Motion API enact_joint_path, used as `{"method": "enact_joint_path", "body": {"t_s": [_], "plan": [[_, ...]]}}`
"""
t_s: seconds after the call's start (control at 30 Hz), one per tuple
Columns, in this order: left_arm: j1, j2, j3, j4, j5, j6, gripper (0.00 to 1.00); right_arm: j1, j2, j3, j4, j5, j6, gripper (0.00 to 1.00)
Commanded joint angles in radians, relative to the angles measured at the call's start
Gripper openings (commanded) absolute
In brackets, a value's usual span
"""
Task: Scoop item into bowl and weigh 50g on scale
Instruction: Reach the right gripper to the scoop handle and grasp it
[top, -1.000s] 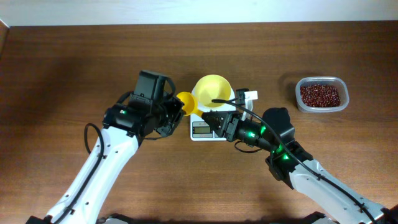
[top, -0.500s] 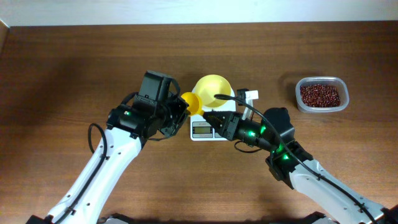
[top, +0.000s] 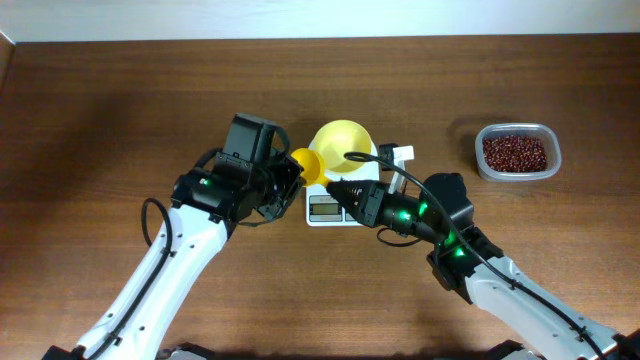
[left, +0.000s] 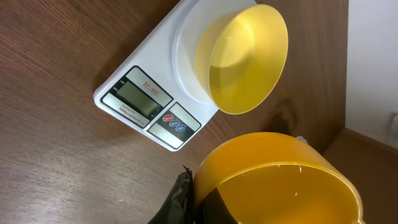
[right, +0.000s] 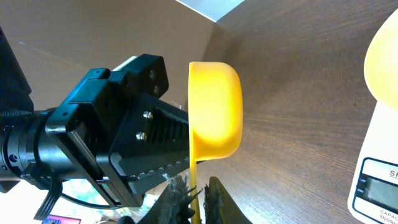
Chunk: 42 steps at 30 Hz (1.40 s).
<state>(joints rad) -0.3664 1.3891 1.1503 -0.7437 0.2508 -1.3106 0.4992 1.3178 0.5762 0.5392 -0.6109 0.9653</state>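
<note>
**Scoop handover beside the scale, beans well apart**

Overhead: the scoop (top: 304, 164) is held by the left gripper (top: 290, 172), clamped on it, just left of the bowl (top: 343, 145), which sits on the scale (top: 325, 210). The right gripper (top: 338, 188) is set at the scoop's handle. The beans (top: 515, 152) lie in the tub (top: 517, 177), well apart to the right of the scoop and both grippers.

Left wrist: scoop and bowl are both seen empty, and no reading can be made out on the scale.

Right wrist: the thin handle is seen between the right fingers (right: 217, 196), which stand close on either side — whether it is actually pinched cannot be told.

A handover is judged to be in hand. The handle should be gripped squarely and firmly before any release by the left gripper — and the scoop kept clear of the bowl, so that the scale is not knocked.
</note>
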Motion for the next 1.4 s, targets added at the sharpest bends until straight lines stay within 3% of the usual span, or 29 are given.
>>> {"method": "enact_joint_path", "body": {"t_s": [0.0, 1.23, 1.37], "plan": [[-0.005, -0.009, 0.012, 0.001, -0.011, -0.014, 0.00, 0.006, 0.003, 0.016, 0.003, -0.014, -0.006, 0.15], [-0.005, -0.009, 0.012, -0.029, -0.016, -0.013, 0.00, 0.006, 0.003, 0.016, 0.003, -0.032, -0.006, 0.04], [-0.005, -0.009, 0.012, -0.029, -0.015, -0.013, 0.24, 0.006, 0.003, 0.016, 0.003, -0.032, -0.006, 0.04]]}}
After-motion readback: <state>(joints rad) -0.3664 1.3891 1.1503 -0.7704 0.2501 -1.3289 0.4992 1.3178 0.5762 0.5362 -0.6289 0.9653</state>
